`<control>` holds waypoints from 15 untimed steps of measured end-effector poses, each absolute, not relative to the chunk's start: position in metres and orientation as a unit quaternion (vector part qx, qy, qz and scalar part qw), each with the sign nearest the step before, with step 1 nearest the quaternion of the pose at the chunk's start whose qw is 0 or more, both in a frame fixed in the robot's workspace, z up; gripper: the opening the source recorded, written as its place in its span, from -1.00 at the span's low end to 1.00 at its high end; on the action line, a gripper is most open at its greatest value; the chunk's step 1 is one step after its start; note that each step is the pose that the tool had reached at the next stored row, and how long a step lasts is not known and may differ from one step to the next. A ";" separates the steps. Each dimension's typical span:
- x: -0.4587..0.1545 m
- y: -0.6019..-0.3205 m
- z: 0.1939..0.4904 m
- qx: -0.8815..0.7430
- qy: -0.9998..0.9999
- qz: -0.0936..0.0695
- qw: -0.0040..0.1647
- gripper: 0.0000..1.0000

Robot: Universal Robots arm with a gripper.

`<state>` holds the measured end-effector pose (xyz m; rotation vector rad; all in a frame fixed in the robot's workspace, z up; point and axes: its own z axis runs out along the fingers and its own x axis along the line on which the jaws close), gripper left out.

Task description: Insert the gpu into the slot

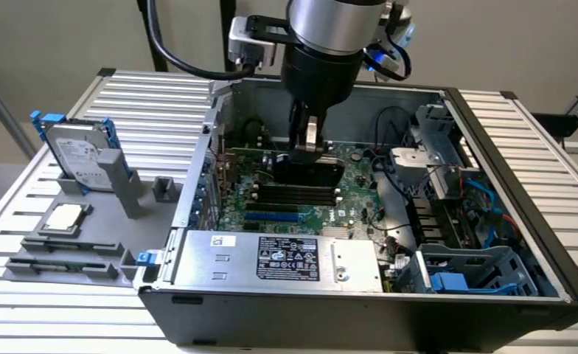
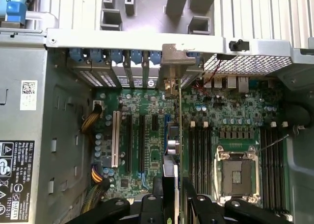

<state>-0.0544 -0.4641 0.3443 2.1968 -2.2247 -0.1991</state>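
Nearest in the exterior view, 1 silver labelled power supply (image 1: 279,258) is lying along the front wall of the open black case (image 1: 368,328). Just behind it, on the green board, 1 blue slot (image 1: 272,218) is showing bare, and the gpu (image 1: 309,171) is hanging upright just beyond and above it. The pincer (image 1: 311,151) is pinching the gpu by its upper edge, with 1 arm (image 1: 324,44) reaching down from above. The wrist view is giving the card edge-on, a thin line between 2 black fingers (image 2: 194,202), its metal bracket (image 2: 171,72) near the case's rear panel, with 1 white slot (image 2: 116,138) and 1 open CPU socket (image 2: 236,172) flanking it. The exterior view is giving its black face, plus 1 hard drive (image 1: 77,151) and 1 loose processor (image 1: 65,216) sitting in grey holders at that view's left. Everything is resting on a ribbed aluminium bench (image 1: 525,147), and a plain beige wall (image 1: 53,37) is closing the room behind.
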 end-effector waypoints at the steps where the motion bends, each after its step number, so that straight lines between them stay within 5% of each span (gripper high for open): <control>1: -0.055 -0.464 0.342 0.701 -0.710 -0.064 0.004 -0.47; 15: -0.060 -0.464 0.317 0.701 -0.710 -0.064 0.004 -0.47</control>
